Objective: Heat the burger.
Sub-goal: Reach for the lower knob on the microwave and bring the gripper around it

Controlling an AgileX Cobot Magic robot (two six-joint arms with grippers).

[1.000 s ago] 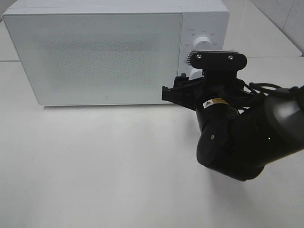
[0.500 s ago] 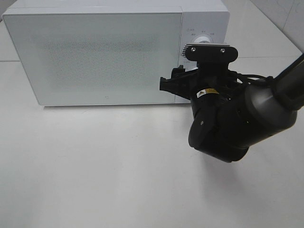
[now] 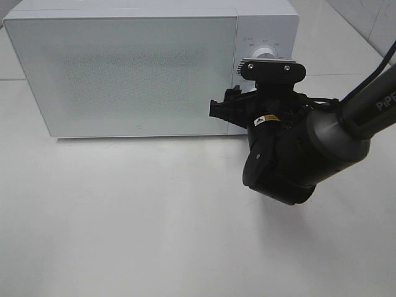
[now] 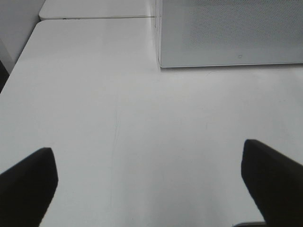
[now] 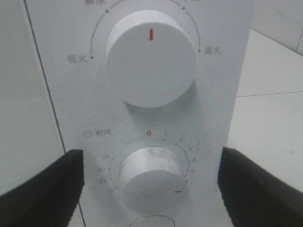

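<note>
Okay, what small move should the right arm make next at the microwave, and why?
Probably draw the right end effector straight back from the microwave. Its fingers stand open either side of the timer knob without gripping it, the knob's red mark already sits past zero, and the door looks shut.

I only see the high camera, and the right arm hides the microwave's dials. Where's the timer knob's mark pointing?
Observer: The timer knob has its red mark off 0, clockwise past 4.
Operator: Is the right gripper on it?
Observer: No, the right gripper stands open, a finger either side of it.
Operator: And the left gripper?
Observer: The left gripper is open over the table, facing the microwave door's corner.
</note>
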